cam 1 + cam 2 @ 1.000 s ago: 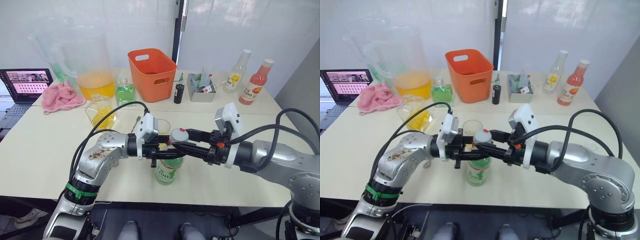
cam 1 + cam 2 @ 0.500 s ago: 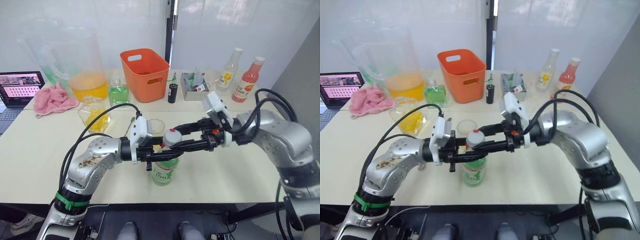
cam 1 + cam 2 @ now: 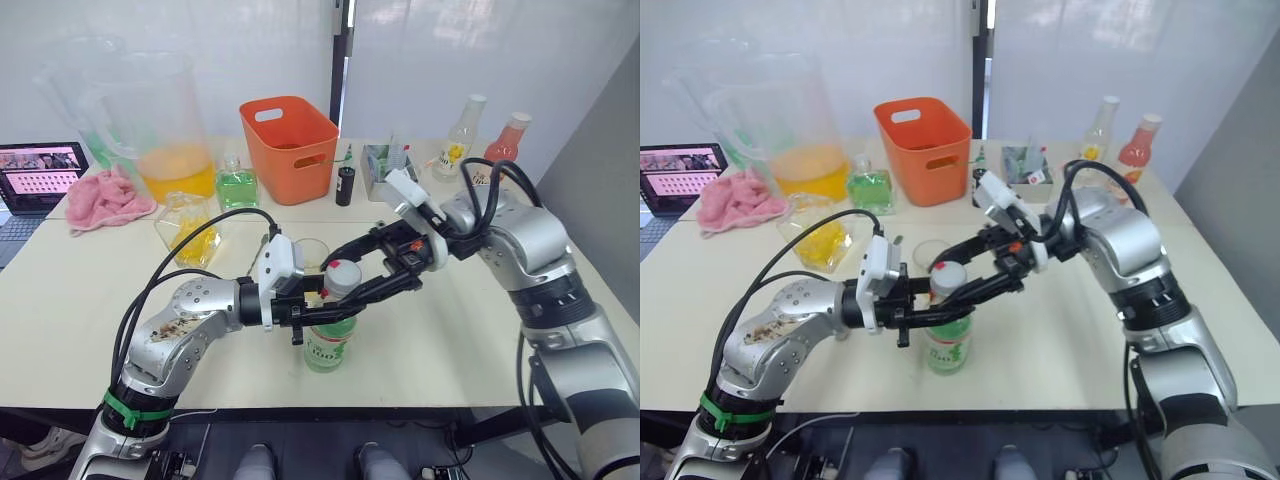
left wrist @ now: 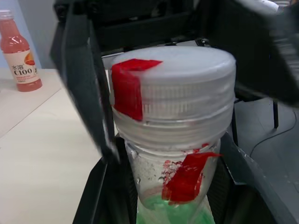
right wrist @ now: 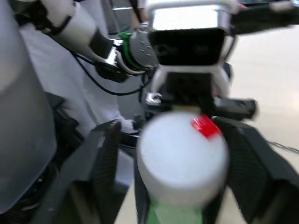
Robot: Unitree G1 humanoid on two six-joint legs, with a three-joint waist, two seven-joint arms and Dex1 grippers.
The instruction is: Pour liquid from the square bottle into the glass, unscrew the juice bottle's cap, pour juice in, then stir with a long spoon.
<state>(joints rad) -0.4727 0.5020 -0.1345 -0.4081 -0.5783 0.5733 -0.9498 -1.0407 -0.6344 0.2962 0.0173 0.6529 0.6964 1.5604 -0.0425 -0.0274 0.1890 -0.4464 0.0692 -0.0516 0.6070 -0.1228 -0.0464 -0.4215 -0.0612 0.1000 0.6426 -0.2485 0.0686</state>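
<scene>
- On the desk (image 3: 90,300), head views: the juice bottle (image 3: 330,340) stands upright near the front edge, just before the glass (image 3: 312,252). The left gripper (image 3: 318,303) fingers clamp its neck.
- Left wrist view: the white cap (image 4: 180,88) carries red tape.
- Right wrist view: the right gripper (image 5: 180,154) fingers stand apart beside the cap, not closed on it.

Head cameras overlook the table (image 3: 90,290); both wrist cameras closely face the juice bottle (image 4: 173,140).

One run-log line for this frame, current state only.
step: uncap | left end effector: shut on juice bottle neck | right end effector: fingers around white cap | cap: on
</scene>
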